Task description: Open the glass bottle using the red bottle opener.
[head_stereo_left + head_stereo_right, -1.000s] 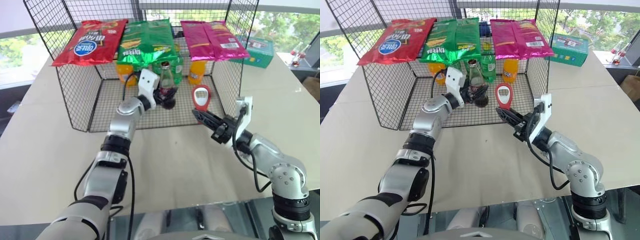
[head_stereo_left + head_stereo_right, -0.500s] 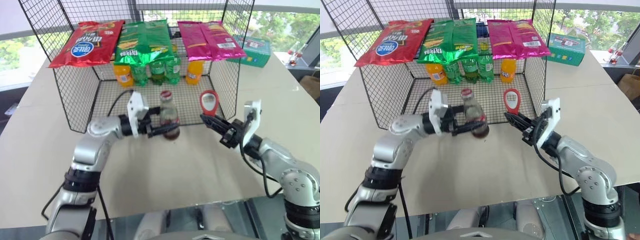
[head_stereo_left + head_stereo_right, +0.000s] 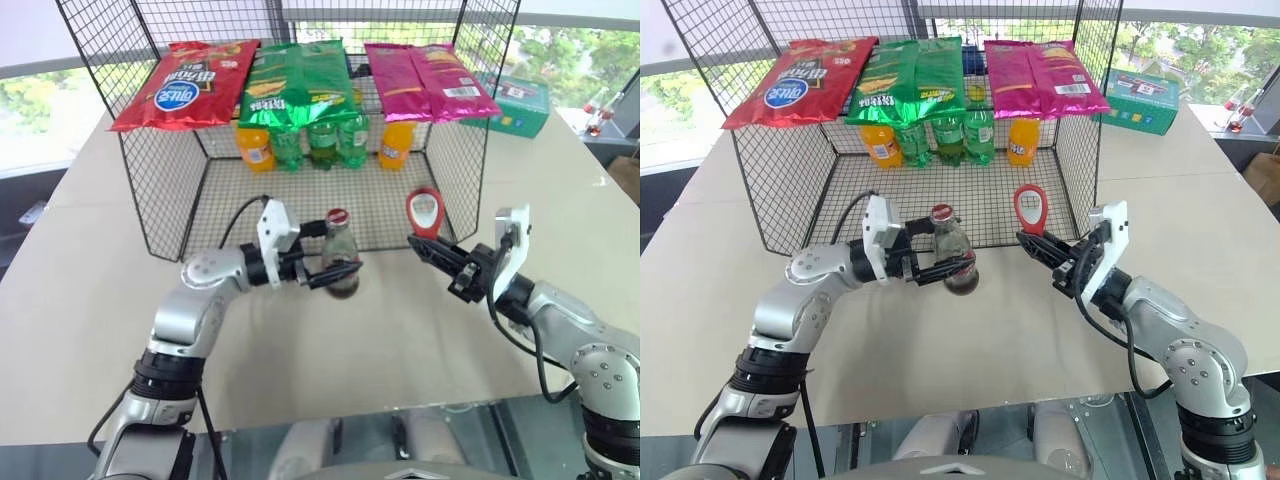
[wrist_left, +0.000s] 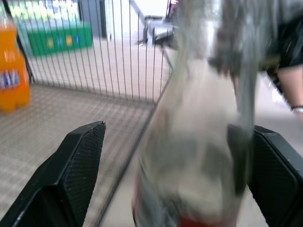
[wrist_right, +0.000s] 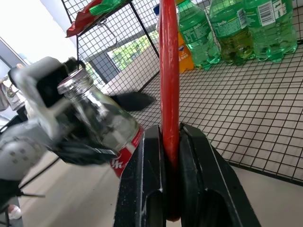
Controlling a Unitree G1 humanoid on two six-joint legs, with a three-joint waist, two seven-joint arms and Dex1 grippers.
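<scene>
Claws over beige table [image 3: 90, 320]: L [image 3: 340, 258] prob. spread round glass bottle [image 3: 342, 285]; R [image 3: 418, 242] pinches opener [image 3: 426, 228].

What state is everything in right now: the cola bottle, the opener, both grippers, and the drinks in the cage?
glass bottle: capped, tilted, between the left gripper's fingers
red bottle opener: upright, ring up, handle clamped, apart from the bottle
left gripper: open, one finger clear of the glass
right gripper: shut on the opener
orange soda bottles: upright, capped, in the wire cage
green soda bottles: upright, capped
</scene>
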